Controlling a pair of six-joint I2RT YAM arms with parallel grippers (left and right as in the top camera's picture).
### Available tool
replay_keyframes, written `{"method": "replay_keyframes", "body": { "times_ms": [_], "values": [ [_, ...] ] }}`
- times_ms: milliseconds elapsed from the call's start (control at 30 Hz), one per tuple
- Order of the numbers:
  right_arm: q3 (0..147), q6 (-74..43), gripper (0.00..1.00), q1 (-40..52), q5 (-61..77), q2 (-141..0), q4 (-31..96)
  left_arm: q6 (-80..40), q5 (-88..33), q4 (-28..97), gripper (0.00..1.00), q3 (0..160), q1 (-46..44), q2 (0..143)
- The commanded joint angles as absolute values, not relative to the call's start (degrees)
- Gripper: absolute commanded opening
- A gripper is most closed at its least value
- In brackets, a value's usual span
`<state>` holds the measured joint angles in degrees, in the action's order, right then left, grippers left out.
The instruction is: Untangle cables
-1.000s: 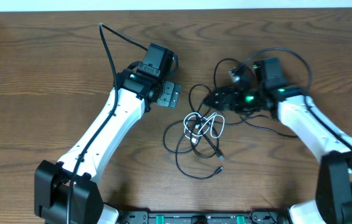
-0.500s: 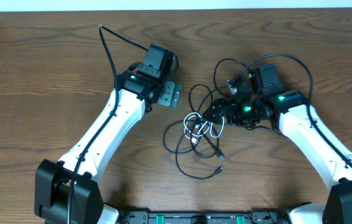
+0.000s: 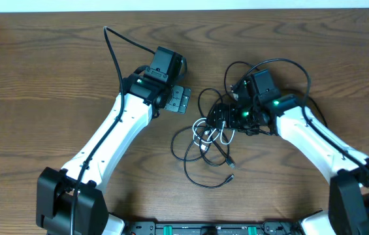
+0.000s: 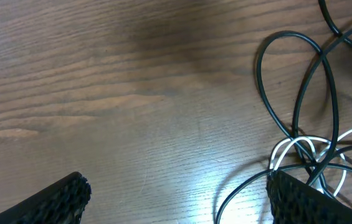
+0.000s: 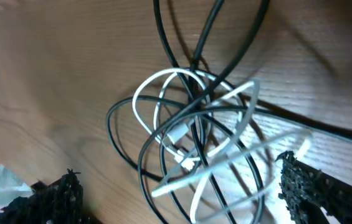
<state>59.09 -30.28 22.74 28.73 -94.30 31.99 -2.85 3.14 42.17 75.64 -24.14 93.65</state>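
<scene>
Nearest the base, noted a slack loop of the black cord [image 4: 257, 65] lying flat on the table [image 3: 53, 78], with small plug ends [image 3: 230, 165] free and pointing away from the knot. Just beyond, found the tangle [image 3: 211, 134] at mid-table between the two arms, with the white cord [image 5: 174, 73] wound in several small loops through and around the black. Can tell from the right wrist view which strand lies uppermost at several crossings. Directly over the far right side of the tangle, observed the right gripper [image 5: 177, 169], spread wide to either side of the knot and holding nothing, reaching in from the right with the wrist pitched down and its camera looking straight onto the white loops. To the left and slightly farther out, recorded the left gripper [image 3: 179, 99], likewise wide and empty, held low near the table just beside the tangle's left edge and apart from it, on an arm stretched diagonally from the base. Judged the step in hand to be the first pick: positioning for a grasp, no strand taken. For the next move, recommend lowering the right fingers onto a single white loop, closing on that alone, then drawing it clear while pinning the black cord with the left. Assessed the main risk as catching both cords together and tightening the knot.
</scene>
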Motion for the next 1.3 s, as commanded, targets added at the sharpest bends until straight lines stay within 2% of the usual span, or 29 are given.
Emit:
{"method": "replay_keyframes", "body": {
  "times_ms": [0, 267, 500, 567, 600, 633, 733, 1033, 1167, 1267],
  "values": [
    [58.8, -31.8, 0.99, 23.1, 32.2, -96.7, 29.9, -3.3, 3.0, 42.4, 0.91, 75.2, -24.0, 94.3],
    [58.8, -33.8, 0.99, 23.4, 37.5, -101.3, 24.5, -3.3, 3.0, 42.5, 0.91, 75.2, -24.0, 94.4],
    [58.8, -35.2, 0.89, 23.4, 42.0, -103.2, 21.3, -3.3, 3.0, 42.5, 0.91, 75.2, -24.0, 94.3],
    [58.8, -35.3, 0.76, 23.4, 42.2, -103.2, 21.1, -3.3, 3.0, 42.4, 0.91, 75.2, -24.0, 94.3],
    [58.8, -35.3, 0.54, 23.4, 42.3, -103.2, 21.1, -3.3, 3.0, 42.4, 0.91, 75.2, -24.0, 94.3],
    [58.8, -35.3, 0.27, 23.4, 42.6, -103.2, 21.1, -3.3, 3.0, 42.4, 0.91, 75.2, -24.0, 94.3],
    [58.8, -35.3, 0.03, 23.4, 44.0, -103.2, 20.6, -3.3, 3.0, 42.4, 0.92, 75.2, -24.0, 94.4],
    [58.8, -35.1, 0.01, 23.1, 47.3, -103.2, 16.1, -3.3, 3.0, 42.5, 0.91, 75.2, -24.0, 94.4],
    [58.8, -36.2, 0.01, 21.7, 58.2, -103.2, 2.9, -3.3, 3.0, 42.7, 0.91, 75.2, -24.0, 94.4],
    [58.8, -42.2, 0.01, 20.2, 63.1, -103.1, -8.8, -3.3, 3.0, 42.7, 0.91, 75.2, -24.0, 94.4]
  ]
}}
